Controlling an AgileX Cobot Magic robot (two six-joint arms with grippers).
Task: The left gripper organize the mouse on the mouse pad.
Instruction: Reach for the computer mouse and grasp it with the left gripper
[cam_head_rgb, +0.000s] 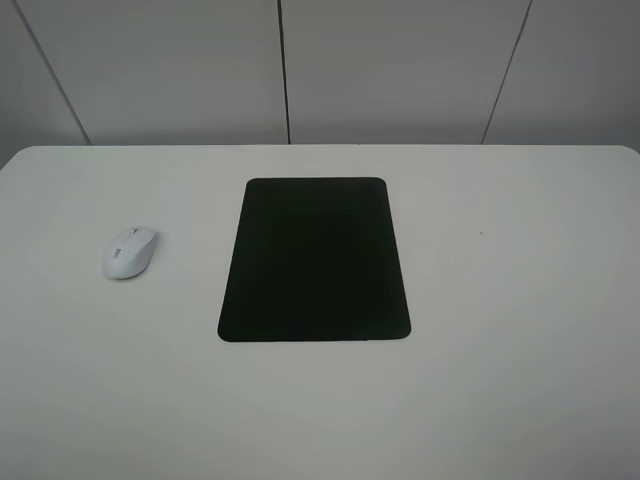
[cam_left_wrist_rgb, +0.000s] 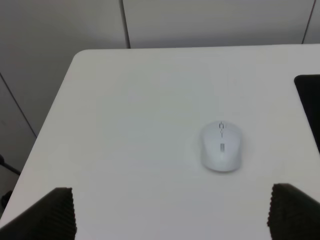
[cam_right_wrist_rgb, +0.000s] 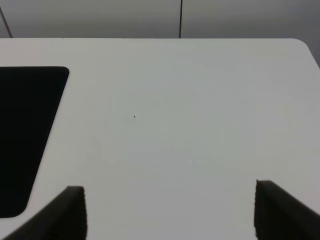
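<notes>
From the high camera, the mouse (cam_head_rgb: 130, 251) is a small white oval with a smooth rounded back, sitting flat on the white table (cam_head_rgb: 500, 380). It is on the left arm's side. The mouse pad (cam_head_rgb: 314, 260) is a big matte black rectangle with rounded corners, many times the mouse's size, lying in the middle of the table. The mouse is well apart from the pad, with a strip of bare tabletop between them.

In the left wrist camera, the left gripper (cam_left_wrist_rgb: 170, 210) has its jaws spread wide and nothing between them. Its two dark fingers (cam_left_wrist_rgb: 55, 215) show only as blunt tips. The mouse (cam_left_wrist_rgb: 221, 146) lies ahead of those tips and touches neither. It falls within the span of the open jaws, nearer the finger on the pad's side. A thin seam runs along its back, with a small grey mark on that line. One edge of the pad (cam_left_wrist_rgb: 310, 105) shows beyond the mouse, further to that same side.

In the right wrist camera, the right gripper (cam_right_wrist_rgb: 172, 207) is also spread wide and holds nothing, hanging over bare white table. A rounded corner and one long edge of the pad (cam_right_wrist_rgb: 25, 135) lie ahead and off to one side of its fingers.
</notes>
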